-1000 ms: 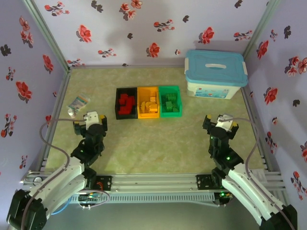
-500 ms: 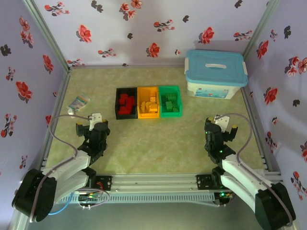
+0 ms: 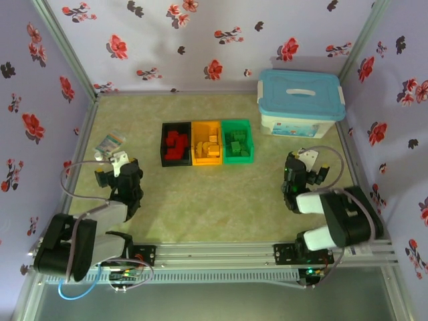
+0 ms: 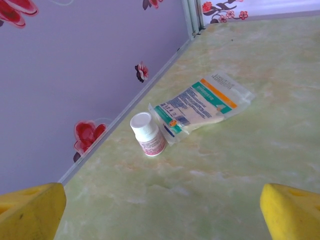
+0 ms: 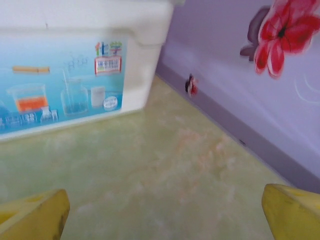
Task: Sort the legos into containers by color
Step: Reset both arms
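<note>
Three bins stand side by side at mid-table in the top view. The black bin (image 3: 163, 144) holds red legos (image 3: 176, 144), the orange-yellow bin (image 3: 206, 162) holds yellow legos (image 3: 208, 146), and the green bin (image 3: 238, 160) holds green legos (image 3: 237, 142). My left gripper (image 3: 114, 167) hovers at the left, well short of the bins. In its wrist view the left gripper (image 4: 162, 215) is open with bare table between the yellow fingertips (image 4: 30, 212). My right gripper (image 3: 309, 167) rests at the right; the right gripper (image 5: 162, 215) is open too, with nothing between its fingertips (image 5: 292, 212).
A large white box with a light-blue lid (image 3: 301, 103) stands at the back right, close ahead of the right wrist camera as the white box (image 5: 75, 60). A small white pill bottle (image 4: 147, 134) and a printed packet (image 4: 200, 105) lie by the left wall. Floral walls close three sides.
Both arms have folded down and back toward their bases. The left gripper swung toward the left wall, the right gripper toward the white box. Bins and legos have not moved.
</note>
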Controlling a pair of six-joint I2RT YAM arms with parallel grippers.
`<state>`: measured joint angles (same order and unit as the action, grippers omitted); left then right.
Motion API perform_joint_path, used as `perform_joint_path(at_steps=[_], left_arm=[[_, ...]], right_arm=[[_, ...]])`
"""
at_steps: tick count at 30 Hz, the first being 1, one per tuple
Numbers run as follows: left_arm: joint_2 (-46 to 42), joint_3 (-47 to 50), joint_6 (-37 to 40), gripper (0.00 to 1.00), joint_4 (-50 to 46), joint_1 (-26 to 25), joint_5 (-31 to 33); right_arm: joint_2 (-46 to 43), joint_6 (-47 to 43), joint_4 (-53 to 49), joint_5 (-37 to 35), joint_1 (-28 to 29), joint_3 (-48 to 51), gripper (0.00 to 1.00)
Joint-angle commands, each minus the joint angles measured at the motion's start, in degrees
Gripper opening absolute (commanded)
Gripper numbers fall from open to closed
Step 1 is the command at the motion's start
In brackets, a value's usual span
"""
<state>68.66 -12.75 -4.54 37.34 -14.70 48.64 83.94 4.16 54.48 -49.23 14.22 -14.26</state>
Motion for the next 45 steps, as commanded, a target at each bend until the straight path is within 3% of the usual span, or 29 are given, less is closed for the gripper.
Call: perform_joint_path(at_steps=[1, 3, 6, 7, 8, 10, 15, 18, 24, 26, 27, 28, 30, 32, 34, 35, 36, 38, 40, 43, 45], left_arm=[[3.26, -2.18, 0.16, 1.00, 9.20, 1.86, -2.27], [6.18, -1.97, 1.24, 1.00, 14.60, 2.49, -3.16], [11.48, -1.22, 3.27, 1.00, 23.05, 3.48, -5.43], [15.82, 0.01, 3.36, 1.00, 29.93, 6.18, -10.19], [19.18, 0.65, 5.39, 1.00, 37.33, 6.27, -10.89], [15.24, -0.55, 3.65, 1.00, 28.18, 5.34, -10.75], [18.12, 2.51, 7.46, 1.00, 37.59, 3.55, -13.31], [20.43, 2.44, 13.15, 1.00, 38.83, 1.00, -20.36], [20.02, 2.86, 12.89, 1.00, 38.65, 1.96, -23.10], [20.53, 2.63, 11.93, 1.00, 38.35, 3.78, -26.33], [22.38, 2.38, 9.75, 1.00, 38.70, 6.79, -30.89], [23.34, 0.21, 9.99, 1.00, 36.99, 6.67, -28.80], [20.35, -4.36, 6.59, 1.00, 23.24, 8.90, -29.61], [20.53, -8.86, 4.22, 1.00, 16.40, 11.25, -31.07], [20.19, -9.22, 1.59, 1.00, 15.26, 13.42, -33.45], [19.96, -9.22, 1.55, 1.00, 14.99, 13.38, -33.48], [20.09, -9.13, 1.61, 1.00, 15.35, 13.38, -33.44], [20.10, -9.08, 1.62, 1.00, 15.41, 13.40, -33.45], [20.04, -9.03, 1.72, 1.00, 15.48, 13.39, -33.42], [20.10, -8.83, 1.77, 1.00, 15.70, 13.30, -33.43], [19.98, -7.88, 2.11, 1.00, 17.62, 12.98, -33.36]], right_arm=[[6.68, -6.61, 19.29, -2.55, 0.72, -0.48, 0.99], [3.59, -5.18, 9.68, -1.48, 1.64, -2.40, 0.99], [3.76, -5.15, 10.28, 0.24, 0.93, -2.20, 0.99], [3.93, -5.63, 10.82, 0.57, 1.16, -2.02, 0.99], [4.20, -6.19, 11.51, 0.97, 1.38, -1.76, 0.99], [4.68, -6.97, 12.82, 1.36, 1.69, -1.39, 0.99], [4.76, -7.31, 16.11, 2.81, 1.85, 0.51, 0.99], [5.40, -6.87, 24.92, 4.54, 1.95, 5.26, 0.99], [5.63, -5.57, 24.74, 8.74, -0.44, 5.08, 0.99], [6.08, -6.84, 20.74, 11.16, -0.51, 2.41, 0.99], [4.78, -5.73, 16.43, 12.81, -1.54, 1.05, 0.99], [3.02, -3.89, 10.86, 15.28, -3.09, -0.38, 0.99], [1.27, 1.42, -3.03, 23.64, -8.53, -5.50, 0.99], [4.21, 2.10, -11.33, 27.19, -10.30, -11.65, 0.99], [3.67, 3.98, -8.83, 28.71, -11.82, -8.80, 0.99], [7.30, 2.87, 2.12, 27.08, -11.77, -5.73, 0.99], [7.62, 2.59, 6.48, 26.90, -11.67, -4.76, 0.99], [3.82, 4.23, -7.11, 27.41, -11.67, -8.10, 0.99], [7.04, 2.10, 3.40, 27.25, -11.44, -5.59, 0.99], [4.65, 0.81, -1.86, 27.52, -9.77, -6.21, 0.99], [6.31, -0.67, 3.80, 26.31, -8.88, -4.90, 0.99]])
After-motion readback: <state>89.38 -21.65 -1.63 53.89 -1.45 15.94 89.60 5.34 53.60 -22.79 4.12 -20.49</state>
